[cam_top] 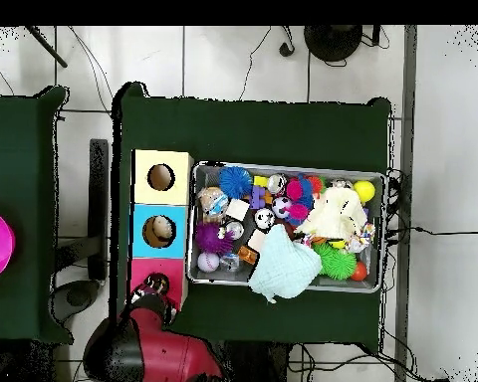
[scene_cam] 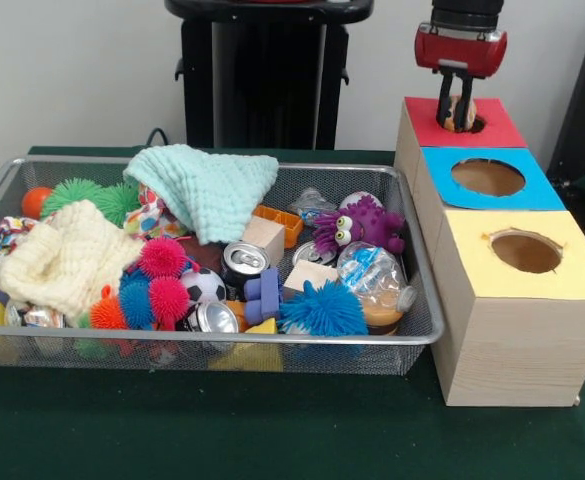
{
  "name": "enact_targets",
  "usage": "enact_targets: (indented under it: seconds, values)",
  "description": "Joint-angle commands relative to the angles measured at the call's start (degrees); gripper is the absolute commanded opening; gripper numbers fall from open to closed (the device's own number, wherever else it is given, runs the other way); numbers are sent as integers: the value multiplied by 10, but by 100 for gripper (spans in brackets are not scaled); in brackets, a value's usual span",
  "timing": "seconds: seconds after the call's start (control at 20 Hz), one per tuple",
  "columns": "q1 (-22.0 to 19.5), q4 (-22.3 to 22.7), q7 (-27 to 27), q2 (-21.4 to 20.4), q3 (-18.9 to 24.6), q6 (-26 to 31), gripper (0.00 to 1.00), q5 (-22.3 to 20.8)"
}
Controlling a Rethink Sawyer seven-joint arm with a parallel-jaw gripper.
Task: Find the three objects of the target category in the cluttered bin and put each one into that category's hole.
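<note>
Over the red hole point(scene_cam: 467, 122) at far right, the hand point(scene_cam: 459, 112) held a small round tan object point(scene_cam: 461, 113) pinched between narrow fingers. Judged light, rigid, smooth; grip across its middle suits. Bin point(scene_cam: 424, 335) sat left, cluttered.

I can't identify the small round object point(scene_cam: 460, 113) between the gripper point(scene_cam: 459, 112) fingers; the arm is cut off at the frame's top, and cloths point(scene_cam: 207, 187) hide clutter beneath.

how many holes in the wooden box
3: the red hole farthest, under the hand; the blue hole in the middle; the yellow hole nearest.
</note>
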Motion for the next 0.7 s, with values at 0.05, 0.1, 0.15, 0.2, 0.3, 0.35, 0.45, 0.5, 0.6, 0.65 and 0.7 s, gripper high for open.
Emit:
enact_targets:
  seconds: [0.05,0.1,0.15,0.2,0.3,0.35,0.45,0.5,0.6,0.65,0.7]
  values:
    - [37,-26,73,13,-36,86,0,16]
    - [37,-27,74,15,-35,86,0,16]
    - [30,-25,77,17,-26,81,0,15]
    - [23,-24,80,19,-18,75,0,14]
    - [16,-22,78,16,-14,80,0,10]
    - [17,-18,80,14,-13,78,0,9]
    - [12,-19,76,13,-12,83,0,6]
    - [10,-19,75,12,-13,85,0,5]
    - [8,-22,74,16,-11,83,0,5]
    - [7,-23,73,17,-12,82,0,5]
    - [9,-25,73,18,-14,80,0,5]
